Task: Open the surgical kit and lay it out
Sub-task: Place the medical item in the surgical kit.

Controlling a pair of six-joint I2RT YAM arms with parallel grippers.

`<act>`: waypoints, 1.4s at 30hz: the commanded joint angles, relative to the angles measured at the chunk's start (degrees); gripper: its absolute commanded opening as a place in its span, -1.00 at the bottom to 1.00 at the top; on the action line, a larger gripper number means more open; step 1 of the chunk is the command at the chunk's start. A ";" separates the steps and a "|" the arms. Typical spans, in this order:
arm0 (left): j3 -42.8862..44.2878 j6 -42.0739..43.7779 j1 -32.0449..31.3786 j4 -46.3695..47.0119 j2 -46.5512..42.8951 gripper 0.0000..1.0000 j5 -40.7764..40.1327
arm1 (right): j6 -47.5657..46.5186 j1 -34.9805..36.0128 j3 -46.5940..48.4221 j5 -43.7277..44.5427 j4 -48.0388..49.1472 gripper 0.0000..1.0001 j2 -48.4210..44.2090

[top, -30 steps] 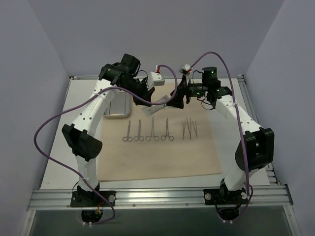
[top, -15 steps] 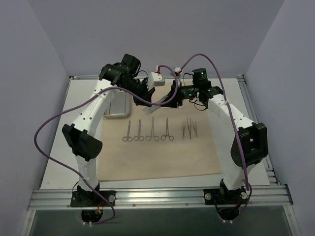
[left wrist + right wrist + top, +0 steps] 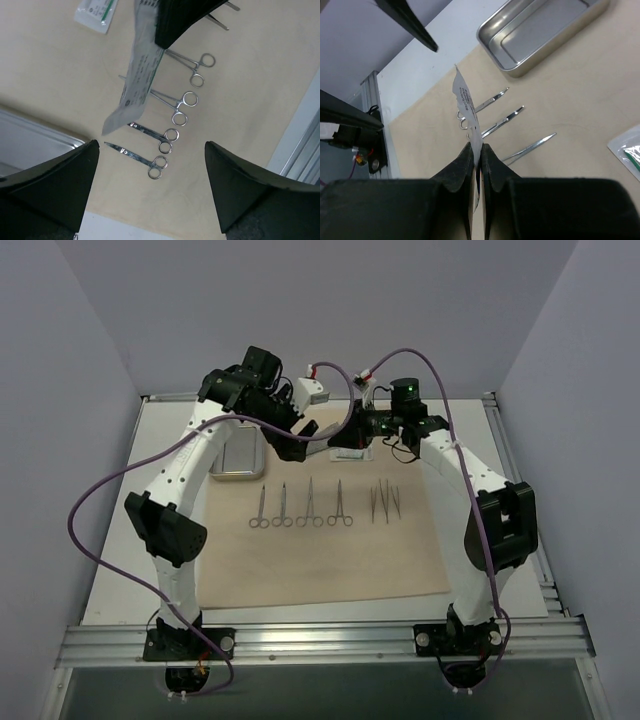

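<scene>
The right gripper (image 3: 476,147) is clamped on the right end of a small clear packet (image 3: 467,107), holding it out sideways in the air above the far edge of the beige cloth (image 3: 330,560). The left gripper (image 3: 151,143) hangs beside it, jaws wide, holding nothing. Four scissor-handled instruments (image 3: 300,508) and tweezers (image 3: 385,502) lie in a row mid-cloth, with a steel tray (image 3: 238,455) at the far left corner. The step appears to be laying out the packets. The next move would likely be to lower this one flat beside the other packet (image 3: 95,15) and release it.
</scene>
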 commanded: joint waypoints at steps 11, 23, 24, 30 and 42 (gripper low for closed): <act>0.46 -17.10 9.24 8.58 -0.25 0.88 -13.41 | 25.48 -2.70 2.95 11.27 18.43 -1.00 15.03; -2.36 -19.04 10.30 9.64 -0.60 0.88 -15.52 | 43.24 3.36 15.34 17.78 24.00 -1.00 32.44; -2.44 -19.04 10.39 9.72 -0.69 0.88 -15.52 | 43.69 3.62 16.13 17.78 23.65 -1.00 33.15; -2.53 -19.13 10.56 10.16 -0.78 0.88 -15.52 | 44.39 4.15 19.04 19.80 20.31 -1.00 36.41; -2.27 -19.92 10.56 10.60 -0.34 0.88 -14.73 | 40.44 4.15 21.85 21.03 8.97 -0.95 39.92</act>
